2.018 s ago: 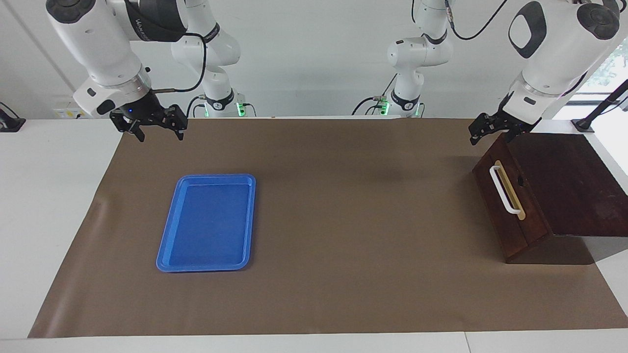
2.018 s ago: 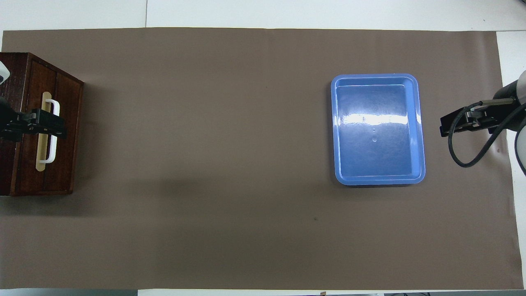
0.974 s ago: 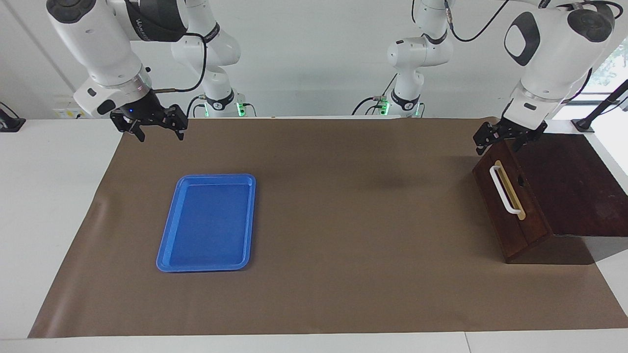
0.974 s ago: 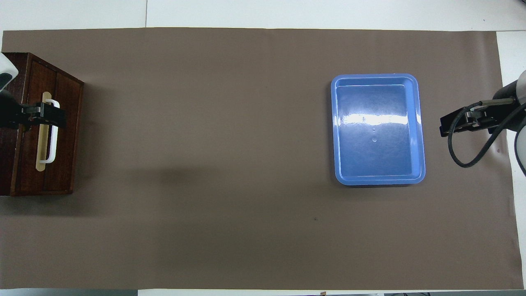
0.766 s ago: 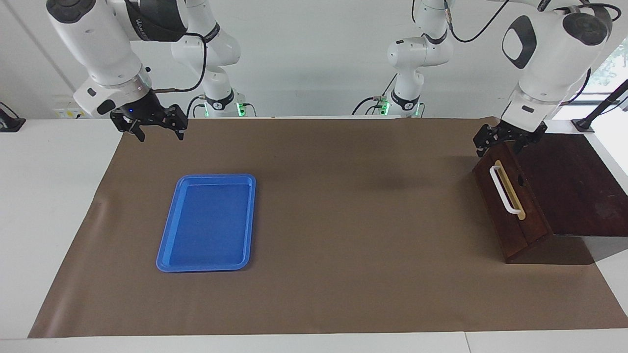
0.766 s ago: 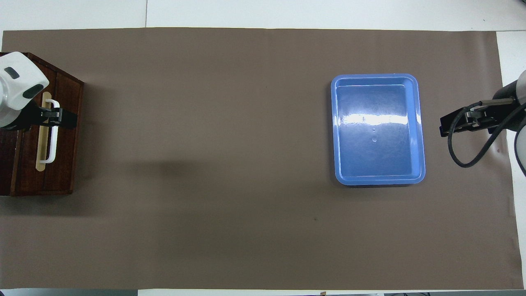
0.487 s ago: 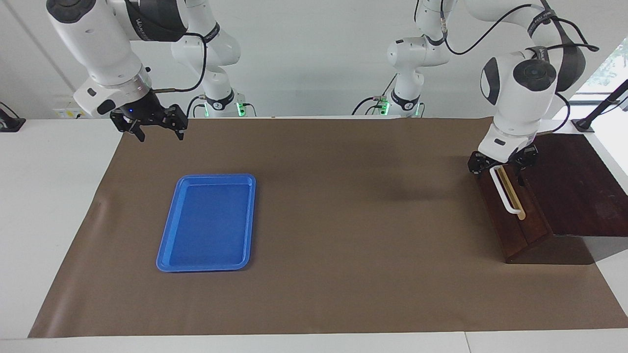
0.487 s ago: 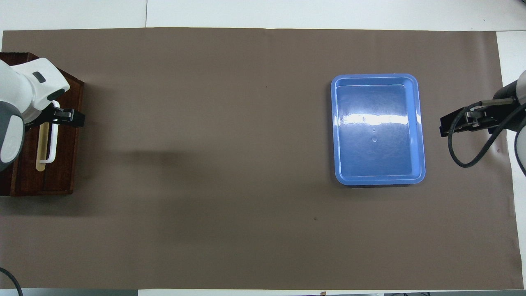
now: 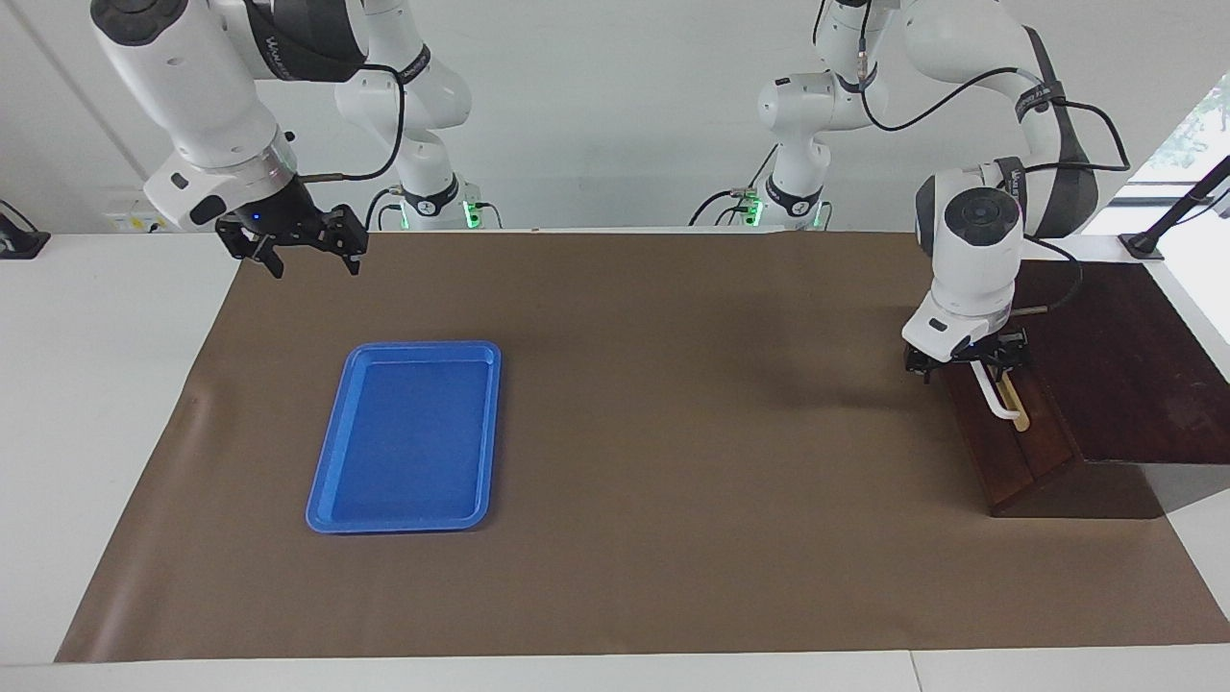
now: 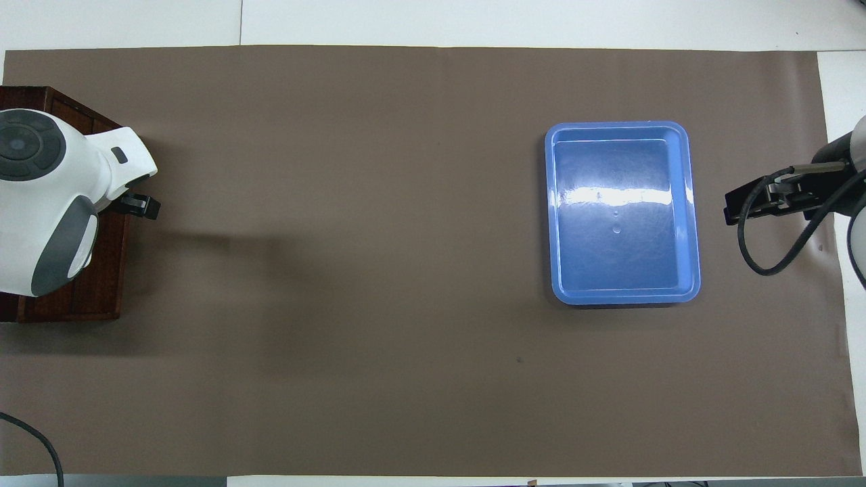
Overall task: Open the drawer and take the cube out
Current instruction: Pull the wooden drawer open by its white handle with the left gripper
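I see the dark wooden drawer shut; my left tool spread at its white bar handle; right tool released.

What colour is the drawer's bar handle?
White, the handle mounted on a tan strip; the facing view shows it best, at the left gripper.
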Controlling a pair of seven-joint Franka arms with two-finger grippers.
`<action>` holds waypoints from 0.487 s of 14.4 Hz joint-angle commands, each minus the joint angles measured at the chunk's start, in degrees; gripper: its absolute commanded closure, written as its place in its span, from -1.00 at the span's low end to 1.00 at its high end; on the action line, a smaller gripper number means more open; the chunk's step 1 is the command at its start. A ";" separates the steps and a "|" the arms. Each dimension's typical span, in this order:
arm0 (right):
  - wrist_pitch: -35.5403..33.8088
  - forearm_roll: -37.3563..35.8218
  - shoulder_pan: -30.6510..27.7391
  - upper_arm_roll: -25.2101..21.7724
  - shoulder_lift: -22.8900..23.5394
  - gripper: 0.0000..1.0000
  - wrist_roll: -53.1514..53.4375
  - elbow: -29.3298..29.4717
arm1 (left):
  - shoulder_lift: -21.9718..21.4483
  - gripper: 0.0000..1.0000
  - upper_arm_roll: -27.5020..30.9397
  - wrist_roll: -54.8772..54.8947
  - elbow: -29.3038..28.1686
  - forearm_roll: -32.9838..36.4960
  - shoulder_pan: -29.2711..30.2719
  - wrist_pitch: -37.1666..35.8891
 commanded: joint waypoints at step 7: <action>0.05 -0.63 -1.01 0.63 -1.40 -1.00 -1.18 -1.62 | 4.23 -1.00 0.04 -5.26 -0.99 2.81 -1.00 6.31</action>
